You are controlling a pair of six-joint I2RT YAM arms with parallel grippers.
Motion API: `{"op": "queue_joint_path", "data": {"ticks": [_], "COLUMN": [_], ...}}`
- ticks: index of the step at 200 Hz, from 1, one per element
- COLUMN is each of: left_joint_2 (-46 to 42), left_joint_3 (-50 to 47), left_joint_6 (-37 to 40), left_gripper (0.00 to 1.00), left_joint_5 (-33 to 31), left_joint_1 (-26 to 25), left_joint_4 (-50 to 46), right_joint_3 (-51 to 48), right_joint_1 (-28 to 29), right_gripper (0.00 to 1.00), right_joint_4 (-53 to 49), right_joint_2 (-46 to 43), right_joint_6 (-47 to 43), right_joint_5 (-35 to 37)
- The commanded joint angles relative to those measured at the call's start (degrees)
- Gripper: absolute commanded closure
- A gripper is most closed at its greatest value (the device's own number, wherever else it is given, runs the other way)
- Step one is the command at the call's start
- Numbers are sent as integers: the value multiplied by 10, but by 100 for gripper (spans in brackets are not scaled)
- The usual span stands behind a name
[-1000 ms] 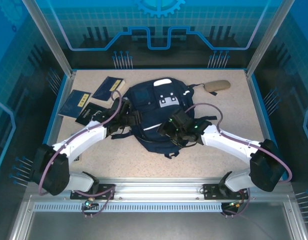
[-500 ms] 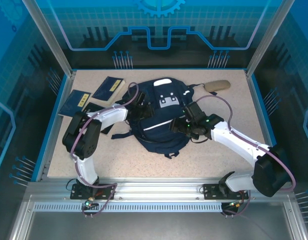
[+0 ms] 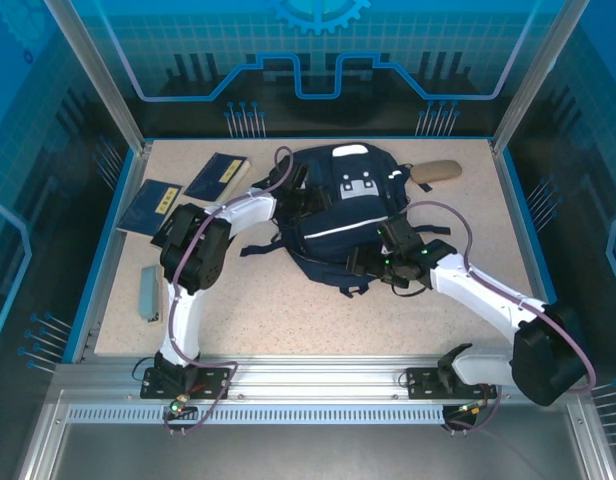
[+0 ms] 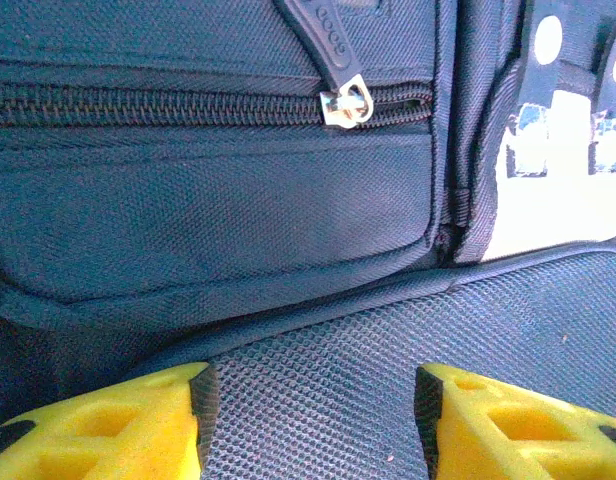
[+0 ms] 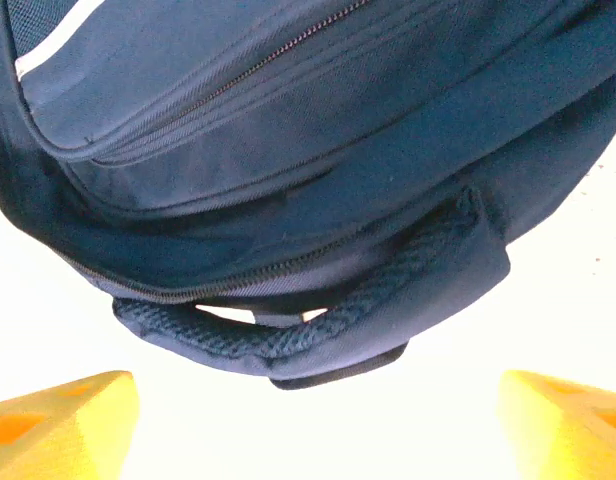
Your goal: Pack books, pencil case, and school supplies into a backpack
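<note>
The navy backpack [image 3: 340, 212] lies in the middle of the table, white patches at its far end. My left gripper [image 3: 300, 203] sits against its left side. In the left wrist view this gripper [image 4: 308, 400] is open, yellow fingers [image 4: 138, 425] apart over flat blue mesh, with a closed zipper and its pull [image 4: 346, 100] just ahead. My right gripper [image 3: 371, 262] is at the pack's near end. It [image 5: 318, 400] stands wide open and empty, facing the padded handle [image 5: 318, 335]. Two navy books [image 3: 220, 177] [image 3: 148, 205] lie at far left. The tan pencil case [image 3: 435, 171] lies at far right.
A grey oblong object [image 3: 148, 290] lies near the table's left edge. Dark straps [image 3: 258, 248] trail from the backpack toward the left arm. The left arm's elbow [image 3: 188, 245] is folded close to the books.
The backpack has shifted toward the far right. My left arm folded back and its gripper went to the pack's left side. My right gripper drew to the near end and opened wider.
</note>
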Motion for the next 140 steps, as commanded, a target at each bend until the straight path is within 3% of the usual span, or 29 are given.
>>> {"op": "queue_joint_path", "data": {"ticks": [1,44,86,140], "left_joint_2": [-28,-180,-295,-334], "left_joint_3": [3,-100,-218,-313], "left_joint_6": [-5,-14,0,32], "left_gripper": [37,23,10,5], "left_joint_5": [-22,-86,-139,-138], "left_joint_1": [1,18,78,180], "left_joint_4": [-43,-31,-78,-99], "right_joint_3": [-24,-29,-4,28], "right_joint_1": [-5,-6,-4,0], "right_gripper": [0,0,0,0], "right_joint_4": [35,28,39,61], "right_joint_2": [-41,-74,-54,23], "right_joint_6": [-37,-63,-57,-17], "right_joint_5": [-23,-15,-47,-58]}}
